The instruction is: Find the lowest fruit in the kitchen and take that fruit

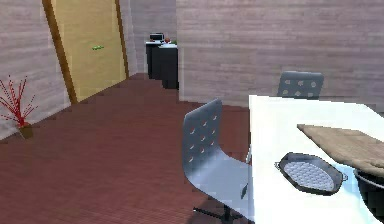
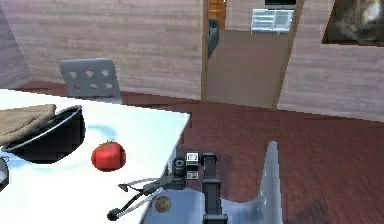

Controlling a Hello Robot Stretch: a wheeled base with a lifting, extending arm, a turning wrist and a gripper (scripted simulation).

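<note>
Arm [image 2: 215,195] nearest, beside the white table [image 2: 150,125]; its gripper [image 2: 125,198] sits by the table's edge, open and empty. Near that edge rests the red fruit [image 2: 107,155]: approach level and gently, lest it roll.

White table [image 1: 285,125]: dark round pan [image 1: 310,173] by its near edge, brown cloth [image 1: 345,142] just behind. Grey perforated chair [image 1: 208,150] at the table's left edge, a second chair [image 1: 300,85] at its far edge. Along the walls: yellow door [image 1: 90,45], red potted plant [image 1: 17,108], dark cabinet [image 1: 162,60].
</note>
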